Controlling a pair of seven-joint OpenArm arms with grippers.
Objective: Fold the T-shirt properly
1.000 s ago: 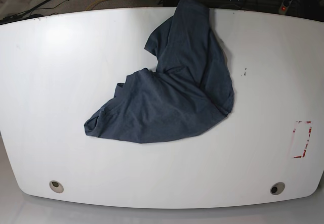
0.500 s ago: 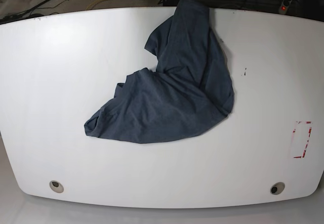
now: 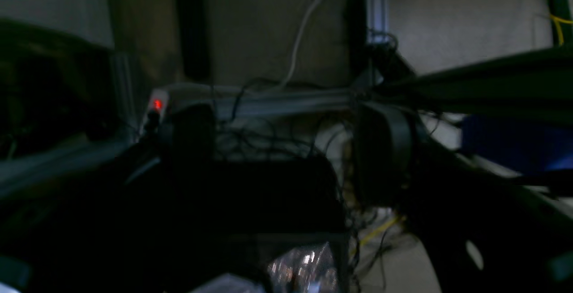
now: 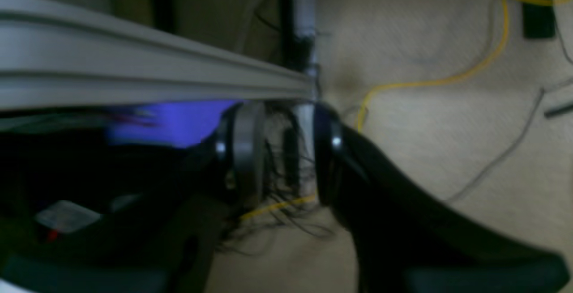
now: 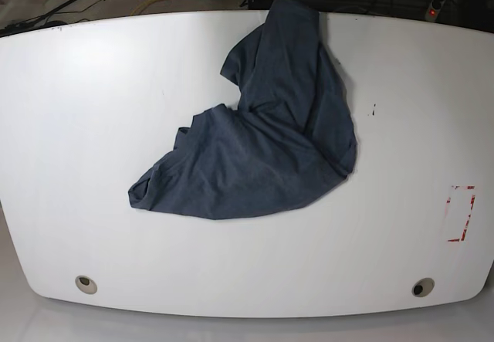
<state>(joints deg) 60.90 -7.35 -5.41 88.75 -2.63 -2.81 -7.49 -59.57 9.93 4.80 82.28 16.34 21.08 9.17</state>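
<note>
Nothing on the table point(image 5: 69, 126) has shifted since the earlier frames; only the bits of arm hardware that showed along the top edge of the base view a second ago have almost slipped out of it, so you now see only a sliver of arm there.

Reading left to right, the left part of the table is bare white, the T-shirt point(image 5: 262, 141) sits crumpled in the centre and upper centre with one end draped to the far edge, and a red-marked rectangle point(image 5: 461, 213) lies at the lower right.

Judging from that heap, you have not started folding: the shirt needs spreading flat first, then sleeves and body folded (all of it is left).

Your left gripper point(image 3: 291, 150) shows in its wrist view with its fingers apart and nothing between them, aimed at dark clutter off the table. Your right gripper point(image 4: 286, 150) stands part shut and empty over the floor and a yellow cable point(image 4: 447, 78).
</note>
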